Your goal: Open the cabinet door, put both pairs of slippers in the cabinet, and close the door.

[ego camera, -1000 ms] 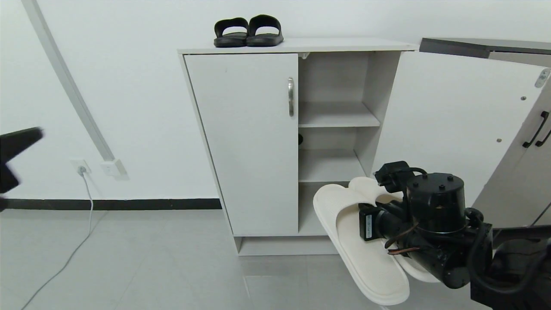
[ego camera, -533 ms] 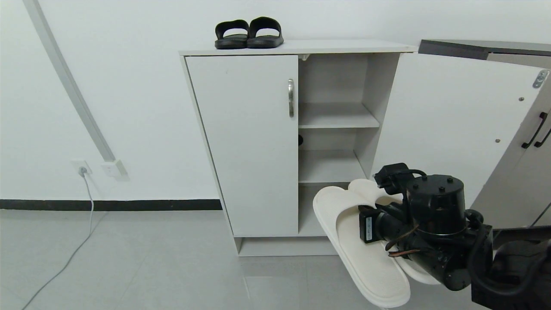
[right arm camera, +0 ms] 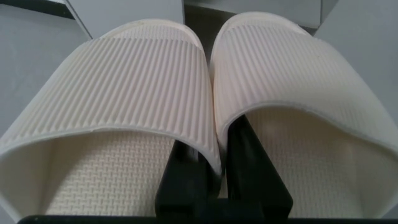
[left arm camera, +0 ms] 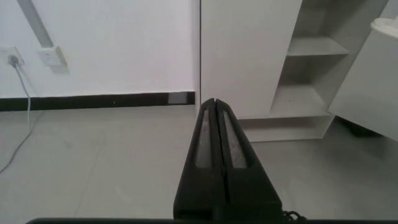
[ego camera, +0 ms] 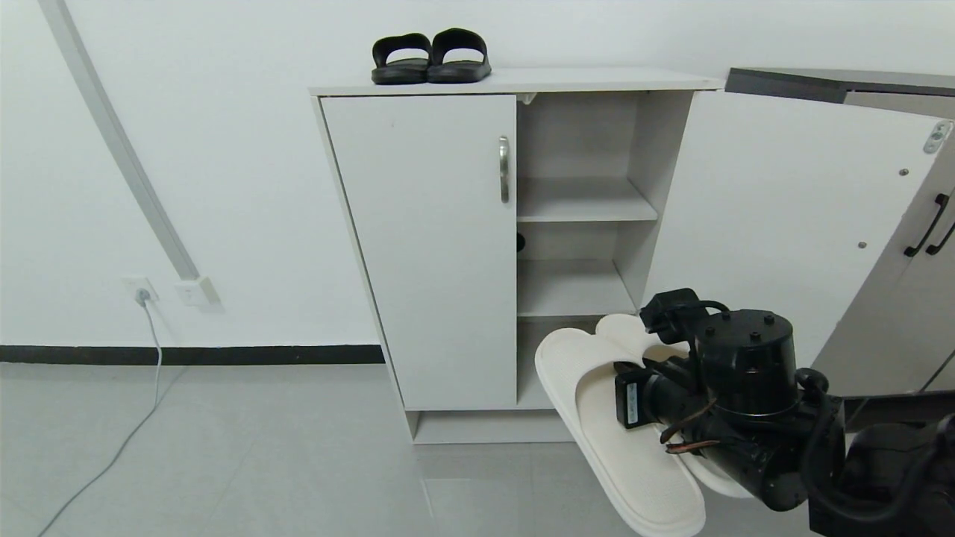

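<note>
The white cabinet point(ego camera: 418, 246) stands against the wall, its left door closed and its right door point(ego camera: 776, 216) swung wide open, baring two shelves point(ego camera: 582, 205). A pair of black slippers point(ego camera: 431, 56) rests on the cabinet top. My right gripper point(right arm camera: 214, 155) is shut on the pair of white slippers point(ego camera: 597, 388), pinching their inner edges together; they hang tilted in front of the lowest compartment, toes toward the opening. The white slippers point(right arm camera: 155, 81) hide most of the cabinet in the right wrist view. My left gripper point(left arm camera: 215, 109) is shut and empty, low over the floor, left of the cabinet point(left arm camera: 249, 56).
A grey cabinet point(ego camera: 895, 313) with black handles stands behind the open door at the right. A wall socket point(ego camera: 139, 289) with a grey cable point(ego camera: 142, 403) trailing over the tiled floor is at the left. Bare floor lies before the cabinet.
The right gripper with the white slippers has shifted slightly left and down. The left arm's black tip, at the head view's left edge one second ago, has left that view.
</note>
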### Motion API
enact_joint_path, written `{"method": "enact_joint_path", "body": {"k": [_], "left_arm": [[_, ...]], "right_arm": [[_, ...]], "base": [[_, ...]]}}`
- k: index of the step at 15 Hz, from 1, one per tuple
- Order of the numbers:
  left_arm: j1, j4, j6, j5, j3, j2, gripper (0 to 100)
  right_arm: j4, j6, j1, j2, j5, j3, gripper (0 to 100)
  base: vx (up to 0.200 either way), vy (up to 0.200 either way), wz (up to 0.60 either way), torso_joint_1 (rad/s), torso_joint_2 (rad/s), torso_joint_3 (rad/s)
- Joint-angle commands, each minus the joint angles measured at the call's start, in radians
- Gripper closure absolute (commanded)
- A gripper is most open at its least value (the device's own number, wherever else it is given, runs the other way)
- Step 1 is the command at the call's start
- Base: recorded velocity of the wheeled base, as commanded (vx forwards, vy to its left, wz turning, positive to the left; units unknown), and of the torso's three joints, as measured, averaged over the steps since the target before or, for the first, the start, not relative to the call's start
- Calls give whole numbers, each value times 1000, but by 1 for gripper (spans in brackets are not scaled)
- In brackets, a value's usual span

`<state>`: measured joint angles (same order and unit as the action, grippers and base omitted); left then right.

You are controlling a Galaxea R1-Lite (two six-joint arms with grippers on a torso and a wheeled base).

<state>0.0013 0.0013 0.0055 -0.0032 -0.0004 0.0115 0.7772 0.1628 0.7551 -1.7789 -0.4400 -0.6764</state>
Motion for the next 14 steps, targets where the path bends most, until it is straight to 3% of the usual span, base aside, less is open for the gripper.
{"method": "enact_joint_path", "body": {"k": [1,5,7,13,14], "left_arm": [[-1,0,-15,3,0,-8,100],[-1,-1,-24,19,0,-10,100],[-1,0,-24,19,0,-10,100],[-1,-1,-24,19,0,-10,100],[-1,-1,-24,19,0,-10,100]], "right_arm": [[8,0,10,-43,-8,-25,100],[7,17,15,-131,-146,-146,100],[4,37,23,-168,-206,-193,100],[10,52,29,-229,-213,-206,100],[17,54,38,-243,-212,-207,100]], "base": [[0,0,0,0,0,0],[0,0,0,0,0,0],[0,-200,0,-2,0,-7],[0,-200,0,3,3,3],[0,0,0,0,0,0]]}}
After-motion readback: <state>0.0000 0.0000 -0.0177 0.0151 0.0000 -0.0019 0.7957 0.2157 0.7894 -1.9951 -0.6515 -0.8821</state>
